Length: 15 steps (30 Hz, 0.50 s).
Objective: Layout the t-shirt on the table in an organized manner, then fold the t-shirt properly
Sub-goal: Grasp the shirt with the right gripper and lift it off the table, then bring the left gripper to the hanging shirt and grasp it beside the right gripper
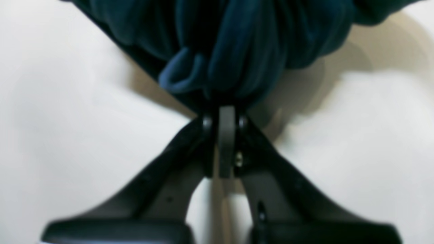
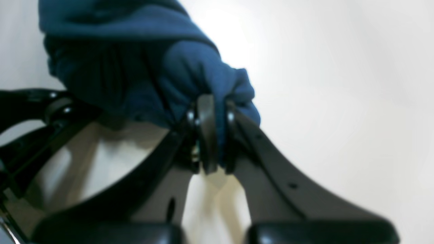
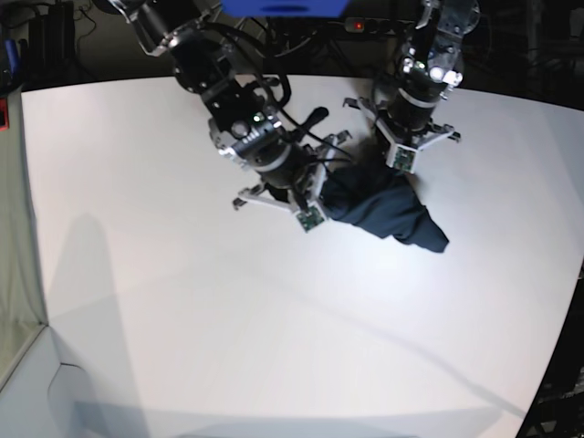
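left gripper [image 1: 225, 117]: clamped tight on a bunched fold of the t-shirt [image 3: 388, 212] | right gripper [image 2: 207, 112]: pinched onto another bunch | shirt: crumpled heap between both arms, trailing toward the right on the table [image 3: 182, 319]

white table [image 3: 182, 319] bearing a bunched navy t-shirt [image 3: 392, 212]

The t-shirt [image 3: 388, 214] is soft, matt navy cloth, bunched into thick rounded folds on the table [image 3: 182, 310], whose top looks smooth, white and matt with a faint sheen. The left gripper [image 1: 226, 117] and right gripper [image 2: 207, 112], both at the cloth, look like black, slightly glossy hard plastic, with small shiny metal screw heads near the tips.
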Tool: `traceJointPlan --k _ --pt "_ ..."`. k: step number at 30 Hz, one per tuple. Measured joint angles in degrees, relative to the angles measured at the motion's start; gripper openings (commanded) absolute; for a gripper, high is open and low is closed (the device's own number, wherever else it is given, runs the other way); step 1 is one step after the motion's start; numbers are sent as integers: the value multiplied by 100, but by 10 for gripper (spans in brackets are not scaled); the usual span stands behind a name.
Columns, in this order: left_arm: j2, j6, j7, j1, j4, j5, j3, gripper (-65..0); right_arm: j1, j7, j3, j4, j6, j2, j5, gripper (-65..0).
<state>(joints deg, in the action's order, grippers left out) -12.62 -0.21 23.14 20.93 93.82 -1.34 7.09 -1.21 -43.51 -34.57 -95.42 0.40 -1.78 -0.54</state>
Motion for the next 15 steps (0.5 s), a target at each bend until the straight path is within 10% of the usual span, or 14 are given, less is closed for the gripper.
traceJointPlan --k 15 --pt "59 -17 140 267 164 -35 -1252 -644 94 -81 1228 -1014 -2 -103 48 -650"
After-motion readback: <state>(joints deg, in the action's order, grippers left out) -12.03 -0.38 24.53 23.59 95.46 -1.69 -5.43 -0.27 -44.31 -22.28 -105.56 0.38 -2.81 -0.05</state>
